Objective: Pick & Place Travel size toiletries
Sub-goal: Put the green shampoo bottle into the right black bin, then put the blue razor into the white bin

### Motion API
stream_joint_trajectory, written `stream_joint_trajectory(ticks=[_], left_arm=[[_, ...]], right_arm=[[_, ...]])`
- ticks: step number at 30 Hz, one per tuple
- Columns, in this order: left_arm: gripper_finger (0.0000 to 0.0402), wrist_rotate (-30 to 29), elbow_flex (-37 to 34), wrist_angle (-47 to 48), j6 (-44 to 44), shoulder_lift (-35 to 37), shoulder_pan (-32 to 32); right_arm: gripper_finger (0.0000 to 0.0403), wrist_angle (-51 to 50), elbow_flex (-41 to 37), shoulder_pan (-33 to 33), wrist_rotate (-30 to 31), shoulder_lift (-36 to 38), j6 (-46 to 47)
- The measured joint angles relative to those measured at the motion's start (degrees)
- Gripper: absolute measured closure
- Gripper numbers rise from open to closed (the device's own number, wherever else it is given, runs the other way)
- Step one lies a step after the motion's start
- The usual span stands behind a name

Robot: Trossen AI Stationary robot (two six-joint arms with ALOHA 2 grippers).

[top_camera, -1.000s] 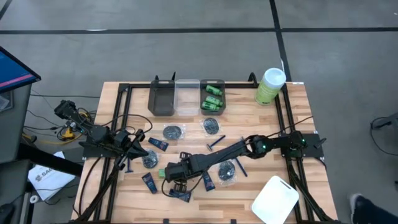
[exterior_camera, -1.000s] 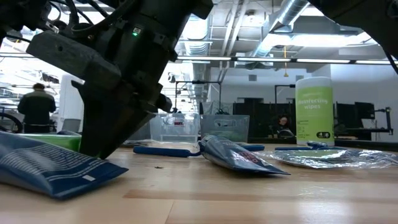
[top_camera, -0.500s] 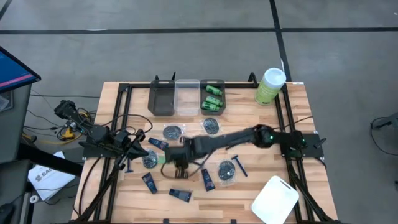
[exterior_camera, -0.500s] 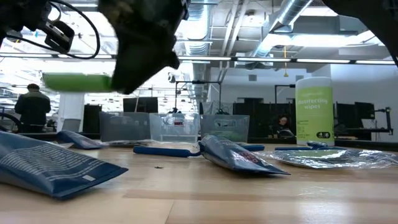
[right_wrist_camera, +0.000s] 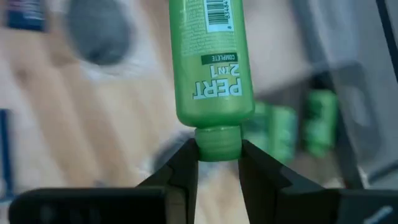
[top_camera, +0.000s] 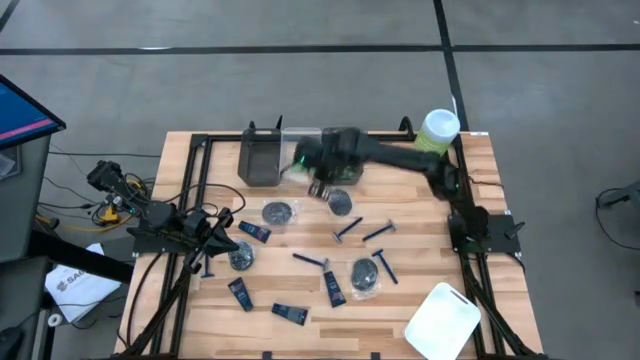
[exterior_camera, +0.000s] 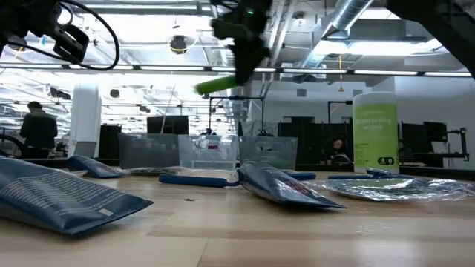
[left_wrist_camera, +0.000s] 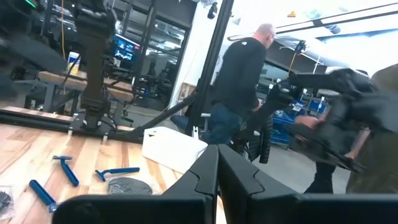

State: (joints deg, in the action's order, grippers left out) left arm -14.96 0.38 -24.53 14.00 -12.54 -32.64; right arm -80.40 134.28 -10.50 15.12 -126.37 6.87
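Observation:
My right gripper (top_camera: 314, 170) hovers high over the far row of bins, shut on a bright green mini bottle (right_wrist_camera: 210, 62), which also shows in the low view (exterior_camera: 217, 84). More green bottles (right_wrist_camera: 292, 127) lie in a bin below it. Navy tubes (top_camera: 253, 232), blue razors (top_camera: 347, 229) and dark crinkly packets (top_camera: 278, 212) lie flat on the wooden table. My left gripper (top_camera: 207, 243) waits at the table's left edge, shut, its fingers (left_wrist_camera: 205, 183) together. My right gripper pinches the green bottle's cap end (right_wrist_camera: 217, 144) between its two fingers. The bottle's body sticks out past the fingertips, across them, toward the table's left. It is lifted clear, lying roughly level in the air.
A dark bin (top_camera: 260, 160) and a clear bin (top_camera: 300, 136) stand at the far edge. A tall green canister (top_camera: 434, 138) stands at the far right corner and a white tray (top_camera: 443, 322) lies at the near right. A person (left_wrist_camera: 239, 81) stands beyond the table.
My right gripper, shut on the green bottle, has risen from the table's near-left part and swung toward the far edge, over the bins. The bottle has been lifted clear of the table and carried along.

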Motion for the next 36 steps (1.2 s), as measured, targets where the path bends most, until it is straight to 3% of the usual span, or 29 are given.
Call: stream_joint_trajectory(ticks=[6,11,27,30,36], left_arm=[[0.0399,0.0,0.0,0.0,0.0,0.0,0.0],[0.0399,0.0,0.0,0.0,0.0,0.0,0.0],[0.0399,0.0,0.0,0.0,0.0,0.0,0.0],[0.0399,-1.0,0.0,0.0,-0.1,0.0,0.0],[0.0399,-2.7,0.0,0.0,-0.1,0.0,0.0]], right_arm=[[0.0324,-5.5,0.0,-10.4,0.4,0.6,1.9],[0.0324,-6.9,-1.0,-15.4,0.0,-0.8,3.6],[0.0324,2.3,-13.1,-16.8,-0.2,-0.4,3.3],[0.0294,2.3,-13.7,-16.6,-0.2,-0.7,2.5],[0.0186,2.9,-12.5,-16.5,-0.2,-0.4,1.9]])
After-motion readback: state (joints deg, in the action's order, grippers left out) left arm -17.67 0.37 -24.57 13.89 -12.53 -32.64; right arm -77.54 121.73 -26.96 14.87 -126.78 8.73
